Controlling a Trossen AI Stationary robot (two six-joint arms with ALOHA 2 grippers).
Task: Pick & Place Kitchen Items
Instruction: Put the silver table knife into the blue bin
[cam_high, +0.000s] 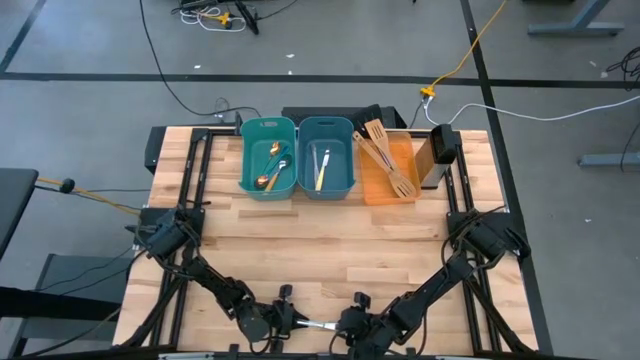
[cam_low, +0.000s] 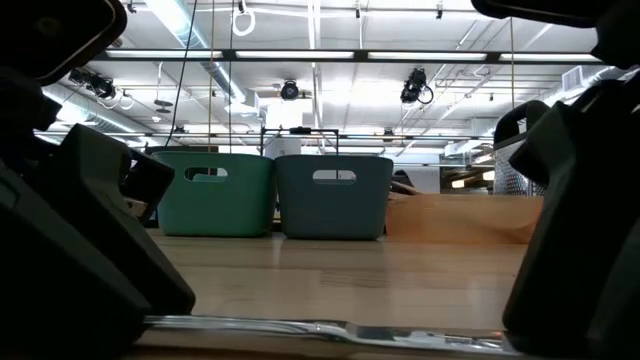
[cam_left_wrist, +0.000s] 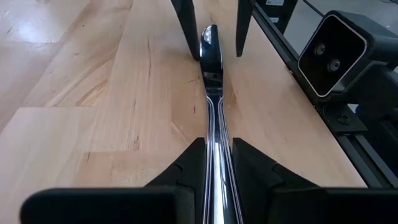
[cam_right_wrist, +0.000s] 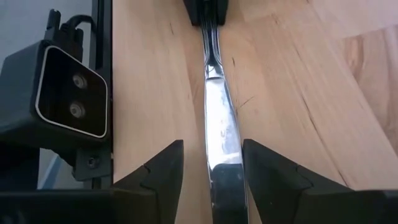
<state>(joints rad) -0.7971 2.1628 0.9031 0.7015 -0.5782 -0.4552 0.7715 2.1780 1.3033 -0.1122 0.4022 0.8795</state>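
Silver knife (cam_high: 318, 324) lies flat on the table (cam_high: 330, 250) at its near edge, between the two grippers, lengthwise from one to the other. Left gripper (cam_high: 290, 318) is clamped on the handle end; in the left wrist view the fingers (cam_left_wrist: 180, 171) press against both sides of the handle (cam_left_wrist: 214, 155). Right gripper (cam_high: 352, 322) straddles the blade end, fingers (cam_right_wrist: 158, 165) spread with bare wood showing only on the left of the blade (cam_right_wrist: 221, 124), the right finger up against its other edge. At the far side: a teal bin (cam_high: 267, 156) holding spoons (cam_high: 272, 170), a second bin (cam_high: 326, 155) with cutlery (cam_high: 321, 168), and an orange tray (cam_high: 388, 168) carrying wooden spatulas (cam_high: 385, 155).
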